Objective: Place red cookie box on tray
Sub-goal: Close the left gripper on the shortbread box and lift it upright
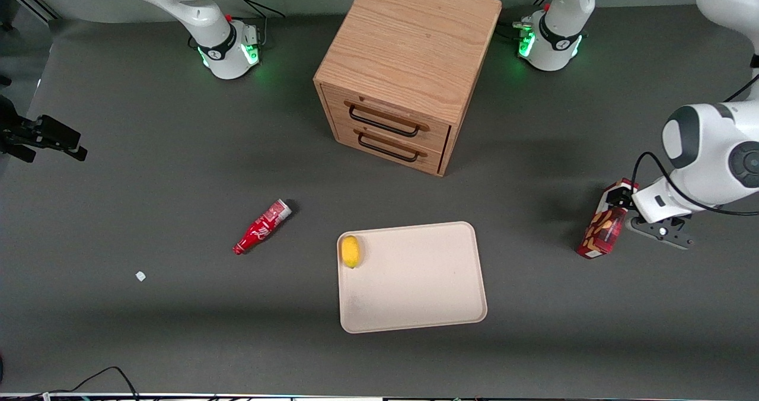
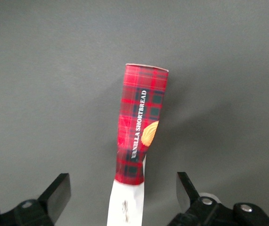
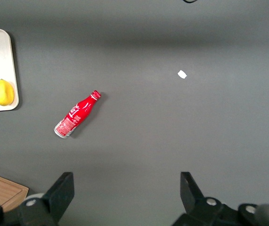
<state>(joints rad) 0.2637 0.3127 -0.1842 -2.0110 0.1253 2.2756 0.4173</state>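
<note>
Red cookie box (image 2: 140,127): long, narrow cardboard, red plaid w/ white end panel, upright on desk (image 1: 148,169). My gripper (image 2: 123,193) open, fingers astride it. Tray (image 1: 415,294) flat beige.

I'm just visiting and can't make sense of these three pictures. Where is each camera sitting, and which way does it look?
Front view: high, facing both arms, looking down on the table, tray, wooden drawer cabinet; arms show.
Left wrist view: on the working arm, looking past the gripper, open astride the red cookie box.
Right wrist view: on the parked arm, looking down at a red bottle and a lemon.
Front and left wrist views share the box; front and right wrist views share bottle, lemon, tray.
</note>
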